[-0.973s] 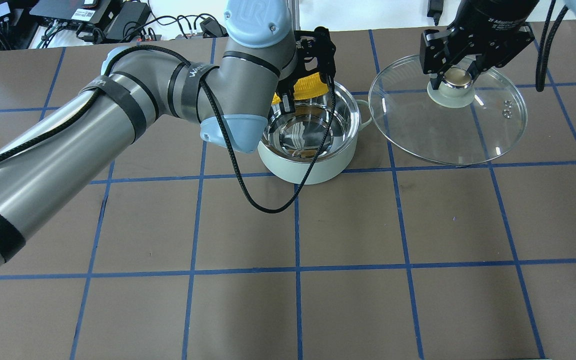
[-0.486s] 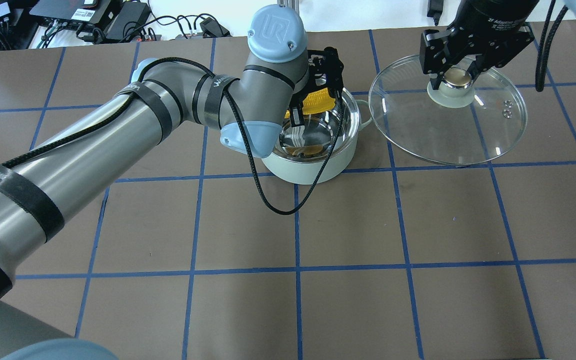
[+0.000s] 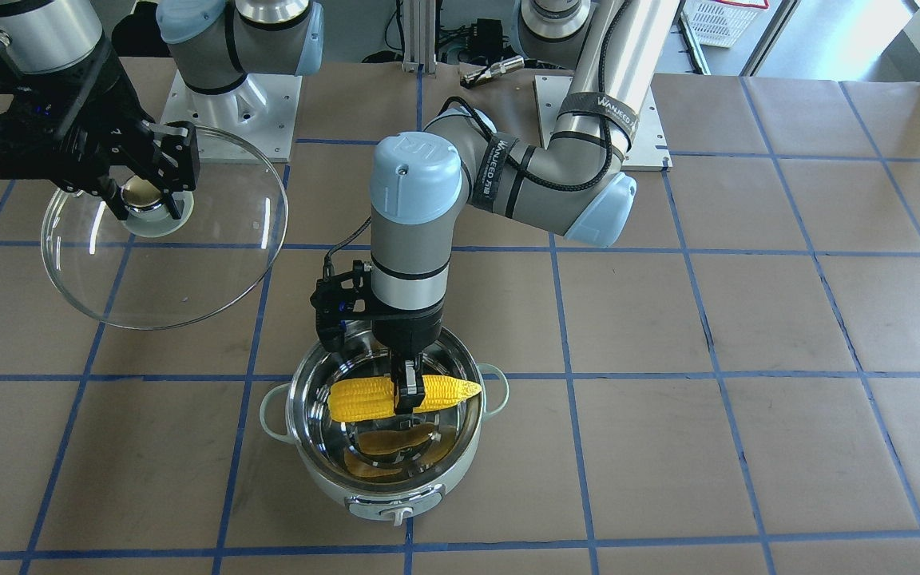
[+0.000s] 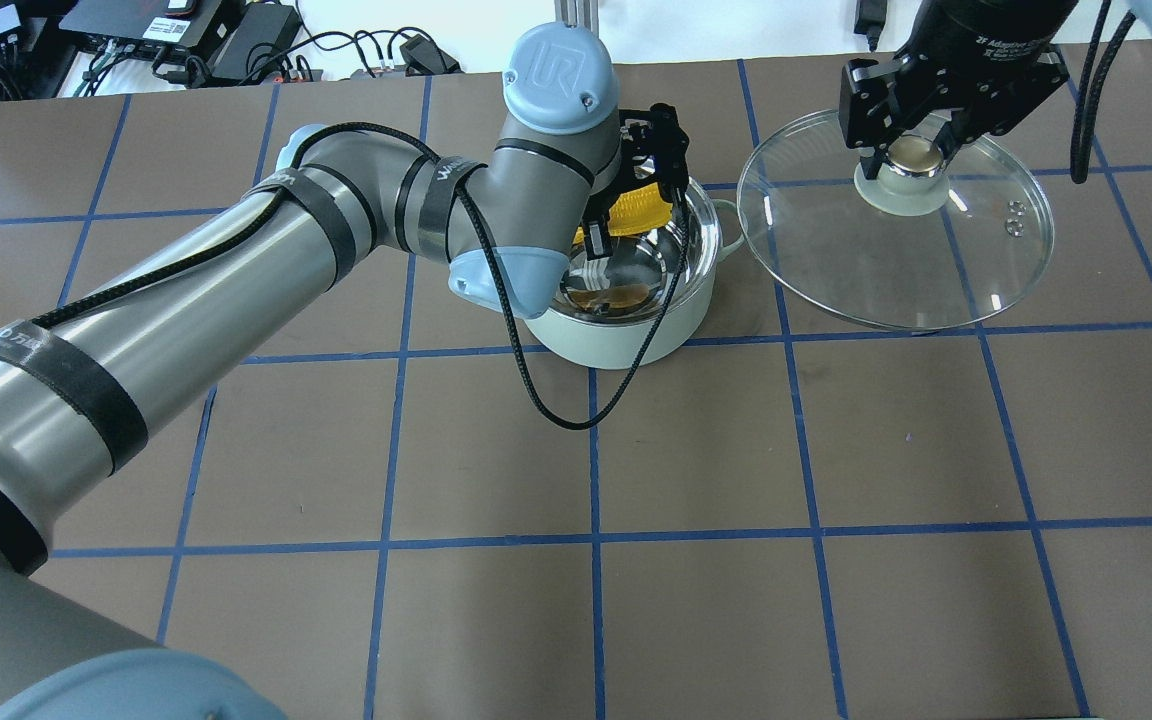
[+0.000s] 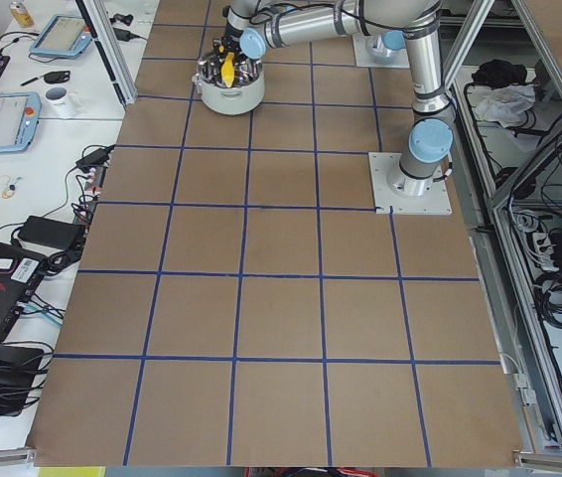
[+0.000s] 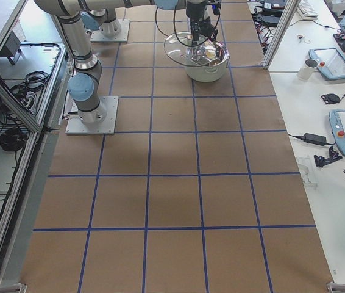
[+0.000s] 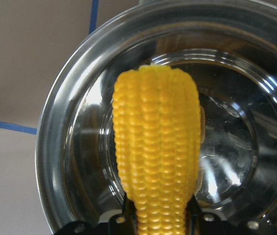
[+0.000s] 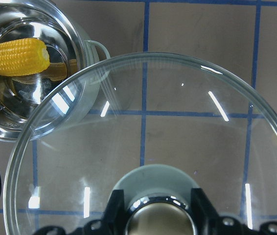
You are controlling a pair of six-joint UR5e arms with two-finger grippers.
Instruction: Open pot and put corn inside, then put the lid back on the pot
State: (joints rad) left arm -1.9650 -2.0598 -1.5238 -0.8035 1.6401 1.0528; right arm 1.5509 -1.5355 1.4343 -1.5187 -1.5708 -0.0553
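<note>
Front view, lower centre: the left end effector (image 3: 406, 393) is clamped round the middle of the knobbly yellow corn (image 3: 360, 398), held level in the mouth of the round mint pot (image 3: 428, 489) with its mirror-steel inside. Upper left, the right end effector (image 3: 146, 200) pinches the clear glass lid (image 3: 188, 279) by its centre. Overhead view: the lid is at upper right, beside the pot, over the brown gridded worktop (image 4: 936, 450).

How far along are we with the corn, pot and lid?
Done: the round clear glass lid is off, held in the right hand beside the pale mint-green pot. In hand: the left hand grips the bright yellow toy corn over the pot's open steel bowl, not yet released. Left: drop the corn, withdraw, and set the lid back on.
</note>
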